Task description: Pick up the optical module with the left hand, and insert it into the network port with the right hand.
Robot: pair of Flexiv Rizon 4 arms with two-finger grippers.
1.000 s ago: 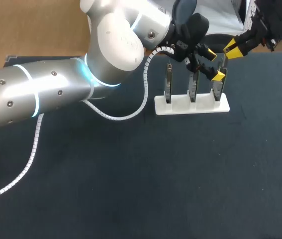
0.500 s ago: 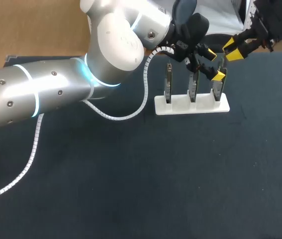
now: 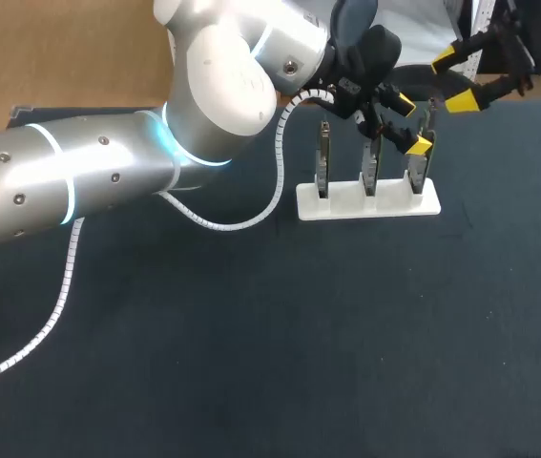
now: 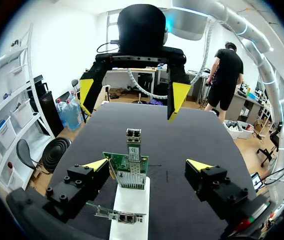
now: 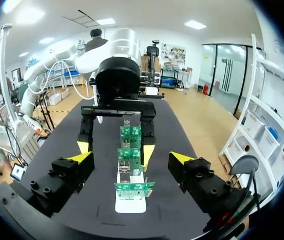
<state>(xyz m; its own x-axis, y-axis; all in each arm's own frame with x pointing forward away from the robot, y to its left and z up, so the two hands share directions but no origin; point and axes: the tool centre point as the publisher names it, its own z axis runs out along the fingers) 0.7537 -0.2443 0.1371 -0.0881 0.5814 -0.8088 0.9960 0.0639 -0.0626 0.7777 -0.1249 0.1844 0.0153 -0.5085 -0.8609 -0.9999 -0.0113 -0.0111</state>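
A white stand (image 3: 367,202) holds three upright green boards (image 3: 370,164). In the left wrist view the farther board (image 4: 130,172) carries a silver metal piece (image 4: 133,139) that sticks up from its top edge; whether it is the optical module or the port alone, I cannot tell. My left gripper (image 3: 411,122) stands open around the right-hand board, its fingers clear of it on both sides (image 4: 147,165). My right gripper (image 3: 453,81) hangs open just above and beyond that board, holding nothing (image 5: 131,157). In the right wrist view the left gripper's fingers (image 5: 148,150) flank the row of boards (image 5: 129,157).
The dark table (image 3: 280,343) stretches wide in front of the stand. My left arm (image 3: 108,181) and its white coiled cable (image 3: 251,215) cross the table's back left. The stand sits near the table's far edge.
My right gripper went from shut to wide open, and it drew slightly up and away from the right-hand board. The left arm and the boards stayed put.
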